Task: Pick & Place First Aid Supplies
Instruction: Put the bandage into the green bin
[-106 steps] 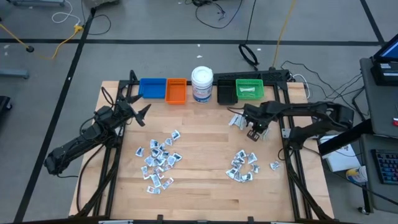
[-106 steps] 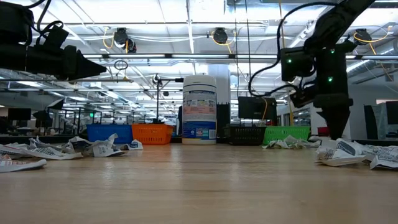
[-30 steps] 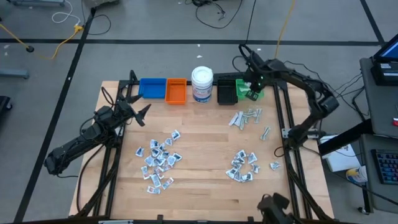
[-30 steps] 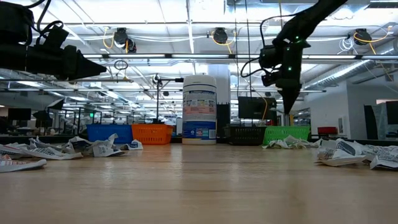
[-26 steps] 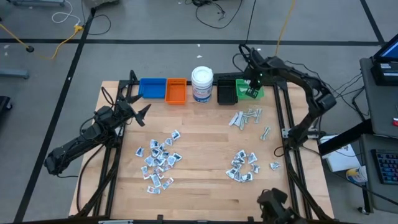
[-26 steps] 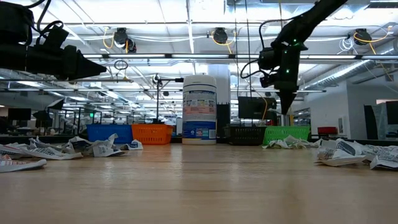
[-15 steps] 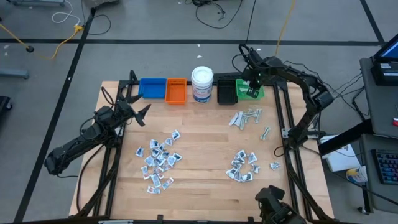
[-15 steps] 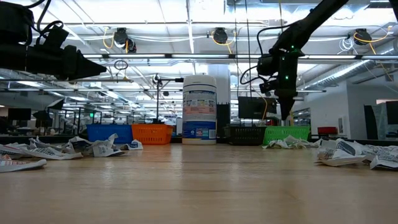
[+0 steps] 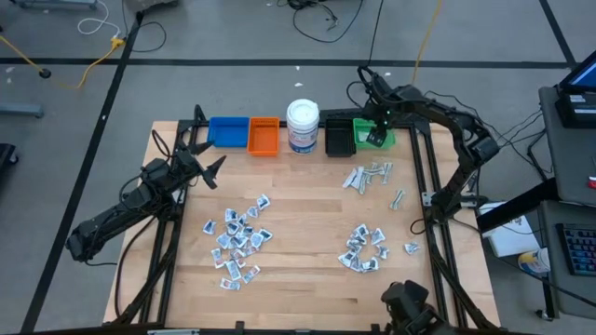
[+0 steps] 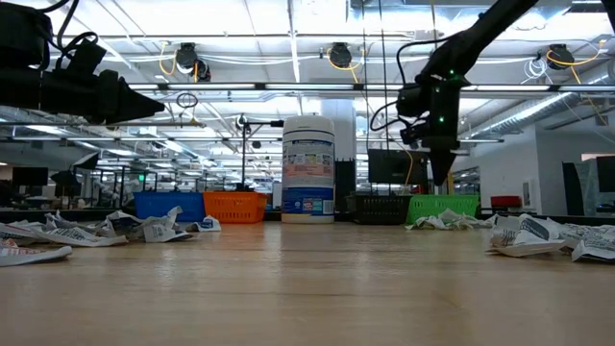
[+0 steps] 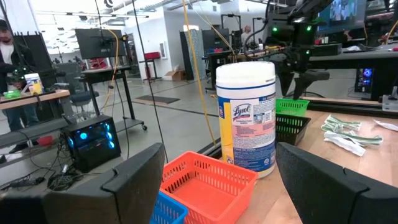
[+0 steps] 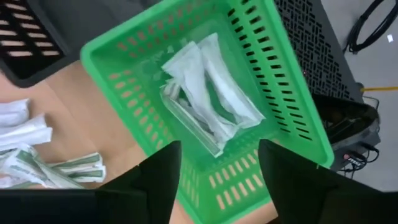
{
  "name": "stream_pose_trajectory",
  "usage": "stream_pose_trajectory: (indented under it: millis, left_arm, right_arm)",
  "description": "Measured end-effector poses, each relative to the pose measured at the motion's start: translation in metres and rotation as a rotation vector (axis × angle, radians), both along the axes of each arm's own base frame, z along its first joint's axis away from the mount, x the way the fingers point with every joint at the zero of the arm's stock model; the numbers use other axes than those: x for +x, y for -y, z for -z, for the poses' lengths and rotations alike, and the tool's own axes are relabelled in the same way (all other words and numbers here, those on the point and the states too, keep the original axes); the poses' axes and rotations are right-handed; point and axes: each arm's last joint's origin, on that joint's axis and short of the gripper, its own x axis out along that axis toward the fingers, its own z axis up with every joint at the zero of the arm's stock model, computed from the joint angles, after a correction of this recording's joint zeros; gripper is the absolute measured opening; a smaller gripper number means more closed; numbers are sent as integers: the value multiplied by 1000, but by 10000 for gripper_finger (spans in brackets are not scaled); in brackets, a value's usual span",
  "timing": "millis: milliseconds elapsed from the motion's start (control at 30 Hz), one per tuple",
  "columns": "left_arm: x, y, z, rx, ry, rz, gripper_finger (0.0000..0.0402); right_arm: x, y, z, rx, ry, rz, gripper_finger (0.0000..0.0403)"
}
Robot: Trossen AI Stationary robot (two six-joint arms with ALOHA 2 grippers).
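The first aid supplies lie as small white and silvery packets in three heaps on the wooden table: one at the near left [image 9: 237, 242], one at the near right [image 9: 365, 249], one farther back on the right [image 9: 368, 175]. Some white wrapped packets [image 12: 205, 99] lie on the floor of the green bin [image 12: 283, 93]. My right gripper [image 12: 214, 165] hangs open just above that bin [image 9: 384, 140], pointing steeply down, with nothing between its fingers. My left gripper [image 9: 212, 167] stays level and open over the table's left side.
Along the far edge stand a blue bin [image 9: 227, 131], an orange bin [image 9: 264, 136], a white jar with a blue label [image 9: 303, 126] and a black bin [image 9: 339, 138] beside the green one. Bare wood lies between the heaps in the table's middle.
My right gripper has risen a little and moved back toward the table's far edge, from above the packets to over the green bin. The heaps on the table lie as before.
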Motion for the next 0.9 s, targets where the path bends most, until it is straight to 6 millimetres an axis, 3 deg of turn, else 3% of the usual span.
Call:
stream_pose_trajectory:
  millis: [333,500,900]
  left_arm:
    - [0,0,0,0,0,0,310]
    - [0,0,0,0,0,0,310]
    - [0,0,0,0,0,0,310]
  right_arm:
    - [15,-17,-15,-52,39,-71,211]
    - [23,-33,-28,-69,93,-18,215]
    - [38,-96,-55,13,124,72,213]
